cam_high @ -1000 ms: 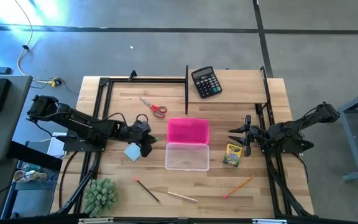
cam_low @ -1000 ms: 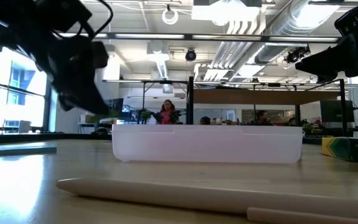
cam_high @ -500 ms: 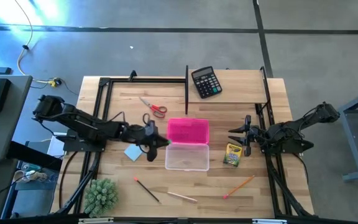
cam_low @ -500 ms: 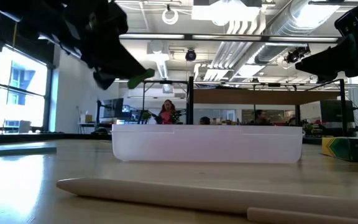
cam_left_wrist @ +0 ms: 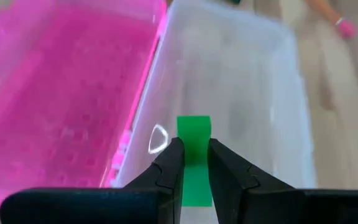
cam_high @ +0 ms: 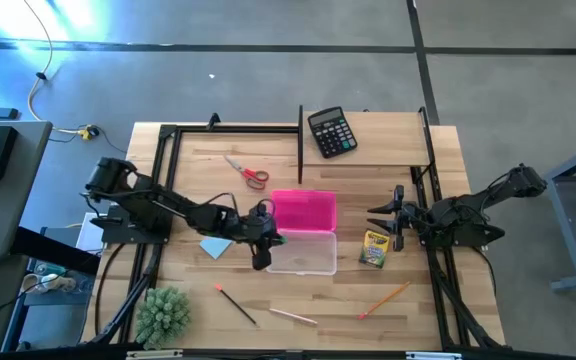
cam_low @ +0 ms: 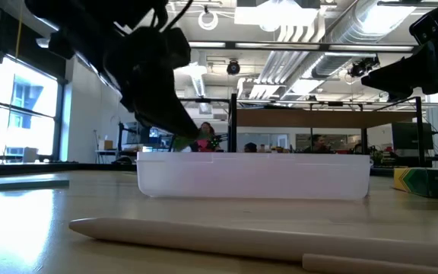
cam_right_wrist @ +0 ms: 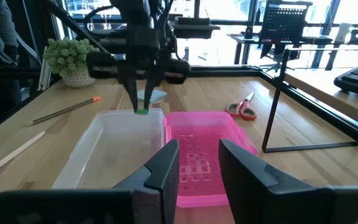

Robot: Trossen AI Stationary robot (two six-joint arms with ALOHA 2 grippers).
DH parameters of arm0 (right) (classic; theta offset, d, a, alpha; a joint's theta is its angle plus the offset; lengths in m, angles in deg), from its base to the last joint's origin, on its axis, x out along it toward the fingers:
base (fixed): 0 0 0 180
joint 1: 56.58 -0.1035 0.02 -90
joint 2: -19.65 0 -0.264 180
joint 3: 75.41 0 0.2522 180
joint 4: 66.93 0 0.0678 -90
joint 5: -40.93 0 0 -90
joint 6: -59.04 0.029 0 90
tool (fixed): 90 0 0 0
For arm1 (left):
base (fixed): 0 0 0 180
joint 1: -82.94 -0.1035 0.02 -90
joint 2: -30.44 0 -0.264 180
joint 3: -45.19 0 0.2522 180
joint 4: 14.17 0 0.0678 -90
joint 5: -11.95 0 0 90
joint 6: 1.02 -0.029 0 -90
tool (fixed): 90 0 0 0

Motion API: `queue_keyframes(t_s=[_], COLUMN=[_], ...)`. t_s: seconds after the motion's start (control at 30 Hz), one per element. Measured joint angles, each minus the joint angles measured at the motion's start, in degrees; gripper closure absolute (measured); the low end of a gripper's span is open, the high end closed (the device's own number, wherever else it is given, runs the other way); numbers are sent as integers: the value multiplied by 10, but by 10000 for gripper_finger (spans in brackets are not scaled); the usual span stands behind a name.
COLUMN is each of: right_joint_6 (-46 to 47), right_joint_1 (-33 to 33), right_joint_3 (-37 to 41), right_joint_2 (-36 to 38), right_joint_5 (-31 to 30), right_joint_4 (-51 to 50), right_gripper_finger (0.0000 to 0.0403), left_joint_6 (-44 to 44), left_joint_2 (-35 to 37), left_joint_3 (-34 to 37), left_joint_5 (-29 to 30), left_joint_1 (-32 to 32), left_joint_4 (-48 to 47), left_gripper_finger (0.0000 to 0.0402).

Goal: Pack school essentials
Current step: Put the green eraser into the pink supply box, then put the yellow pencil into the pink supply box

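In the middle of the high view, the left gripper hangs over the left edge of the clear case, likely so its load can drop in. In the left wrist view its fingers pinch the green eraser. In the right wrist view, the right gripper waits partly open, holding nothing; I can read no writing.

The table is pale, matt wood in jointed strips. The case looks like smooth frosted clear plastic, its lid glossy translucent pink. The eraser is matt green, and the grippers' fingers are matt black.
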Motion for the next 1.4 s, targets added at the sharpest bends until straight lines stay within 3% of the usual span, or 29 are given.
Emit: queue_keyframes(t_s=[0.3, 0.73, 0.93, 1.17, 1.4], right_joint_6=[0, 0, 0, -6, -18], right_joint_1=[0, 0, 0, 0, 0], right_joint_3=[0, 0, 0, 0, 0], right_joint_2=[1, 0, 0, 1, -7], right_joint_5=[0, 0, 0, 0, 0], right_joint_4=[0, 0, 0, 0, 0], right_gripper_finger=[298, 298, 298, 298, 298], left_joint_6=[-43, -59, -60, -100, -103], left_joint_2=[-37, -37, -36, 0, 89], left_joint_3=[-21, -40, -81, -127, -124], left_joint_5=[3, 16, 0, -1, 5], left_joint_1=[-2, -2, -2, 0, 10], left_joint_4=[-6, -25, -87, -158, -191], left_gripper_finger=[341, 261, 248, 254, 263])
